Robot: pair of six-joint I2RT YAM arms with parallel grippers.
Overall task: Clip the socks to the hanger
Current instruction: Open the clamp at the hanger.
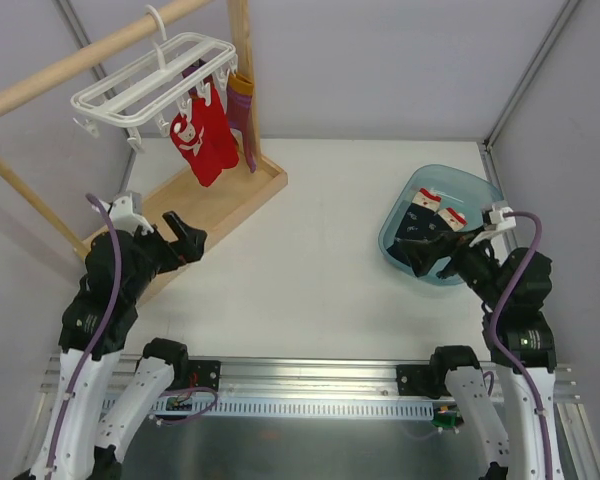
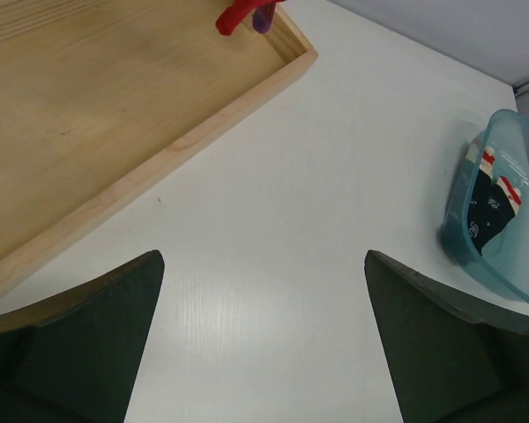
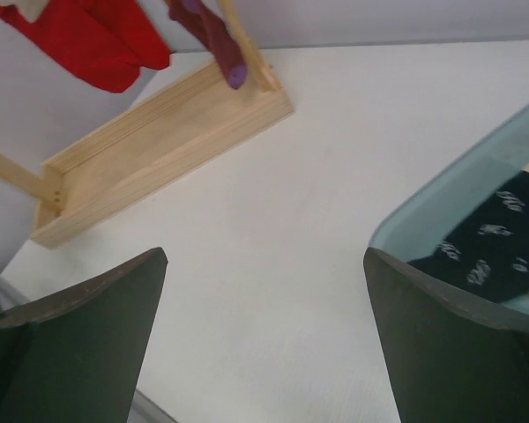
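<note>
Arms nearest: both bolted at the near edge of the surface (image 1: 320, 250), each bent at the elbow and leaning forward. Right fingers (image 1: 412, 245): spread wide, gripping nothing, pointing left over the near-left rim of the blue tub (image 1: 408, 192). Socks (image 1: 432, 215): navy with white specks, side by side inside that tub, red-and-white cuffs toward the far right. Just beyond and to the right of the right fingers, not between them; contact impossible to tell. Left fingers (image 1: 190, 240): likewise spread wide and bare, pointing right above the near end of the wooden tray (image 1: 250, 190), well apart from the socks across the surface. Left forearm raised from an elbow out at the left side; right forearm swung leftward from an elbow at the right. Farther back on the left: hanger (image 1: 155, 80), white grid frame, hooked on the wooden rod (image 1: 80, 60) above the tray, red socks (image 1: 205, 140) dangling from its clips, purple sock (image 1: 245, 110) beside them, all far from the tub.
</note>
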